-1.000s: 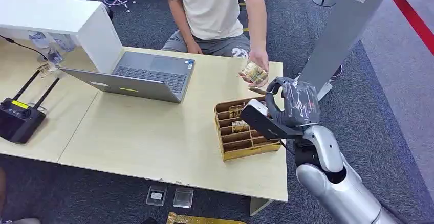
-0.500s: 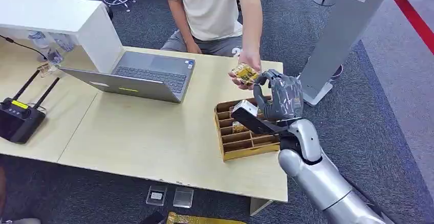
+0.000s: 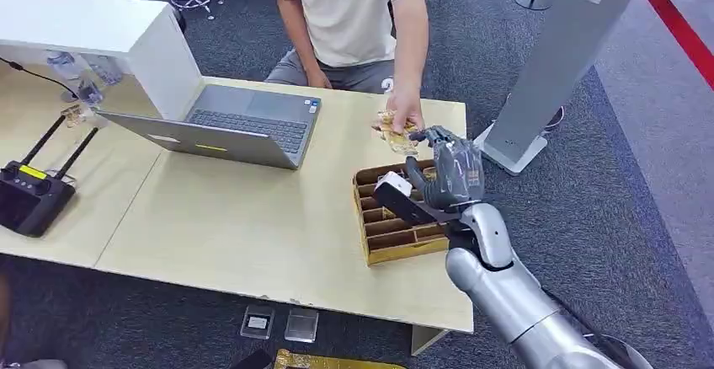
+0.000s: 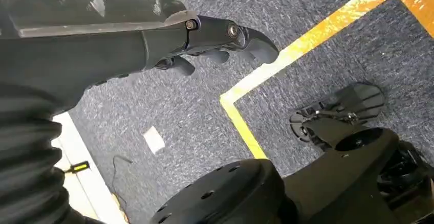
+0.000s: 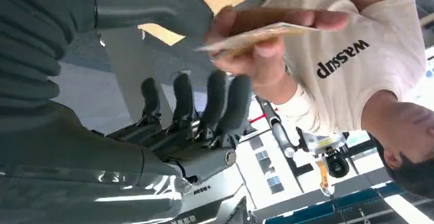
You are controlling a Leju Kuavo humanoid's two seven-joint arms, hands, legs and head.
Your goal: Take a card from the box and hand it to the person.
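Note:
The wooden slotted box (image 3: 404, 246) stands on the table's right part, with its far slots hidden behind my right hand (image 3: 446, 175). That hand hovers over the box, open, fingers bent forward at the knuckles, holding nothing; its dark fingers (image 5: 215, 106) stand spread in the right wrist view too. Just beyond it, the person's hand (image 3: 406, 112) holds a gold card (image 3: 392, 130) low over the table. In the right wrist view the card (image 5: 251, 36) is pinched in the person's fingers (image 5: 266, 55), apart from mine. My left hand (image 4: 220, 45) hangs beside my body over the carpet, empty.
An open grey laptop (image 3: 227, 125) sits mid-table in front of the seated person (image 3: 345, 15). A black device with two antennas (image 3: 34, 196) lies at the left. A white cabinet (image 3: 93, 32) stands behind. A grey post (image 3: 556, 57) rises at the right. Small cases (image 3: 278, 323) lie on the floor.
The person's hand has carried the card down and away toward the table. My right hand has drawn back and to the left, lower over the box, with nothing in it.

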